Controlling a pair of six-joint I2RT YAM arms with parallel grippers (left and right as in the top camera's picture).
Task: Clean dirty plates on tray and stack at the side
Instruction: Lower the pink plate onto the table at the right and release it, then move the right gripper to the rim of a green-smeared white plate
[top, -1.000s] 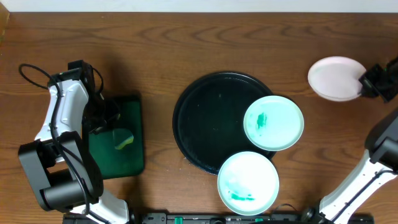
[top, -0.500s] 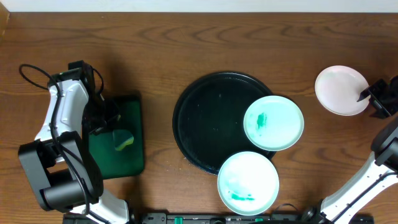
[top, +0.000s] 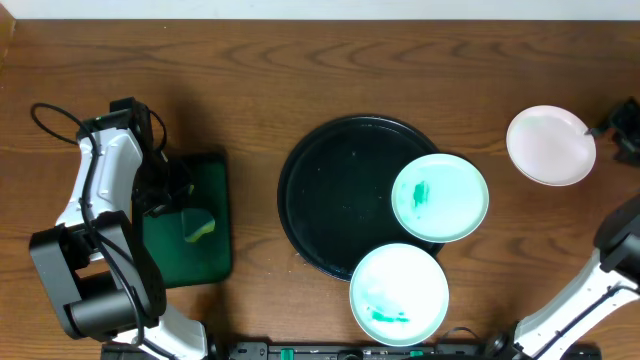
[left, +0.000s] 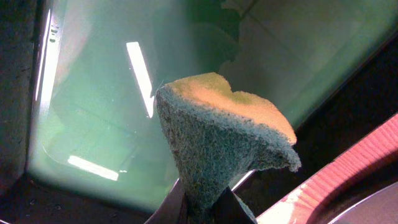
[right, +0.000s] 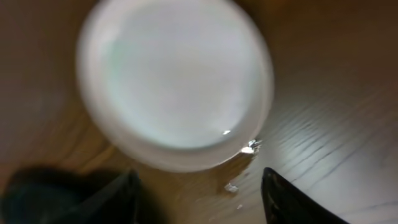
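Small round white plate (top: 550, 146), clean-looking, sits flat on the brown wooden table (top: 250, 70) at the upper right of the overhead frame, well apart from the large round black tray (top: 330, 190) at centre

Pale-mint round plate with a green scribble left of its middle (top: 440, 197) lies on the tray's right side, its edge over the raised rim

Second pale-mint plate with green smears at its lower left (top: 398, 292) is at bottom centre, overlapping the tray's lower rim, mostly over the table, probably tilted a bit

Handling guess: plates look thin, stiff, light and glossy, likely plastic or melamine, so slippery. They have a shallow lip, so pinch at the rim, one finger over and one under. The overhanging edges of the two dirty ones give the easiest bite. Likely to skid if pushed flat while wiping

Right gripper (right: 199, 186): fingers spread apart with nothing between them. The white plate lies free just beyond the tips; the view is blurry

Left gripper (left: 208, 211): clamped together on a yellow-green scouring sponge (left: 224, 143), pinched at its lower end, held over the small rectangular green tray (top: 190, 255) at the left of the overhead frame

Two smeared plates not yet cleaned
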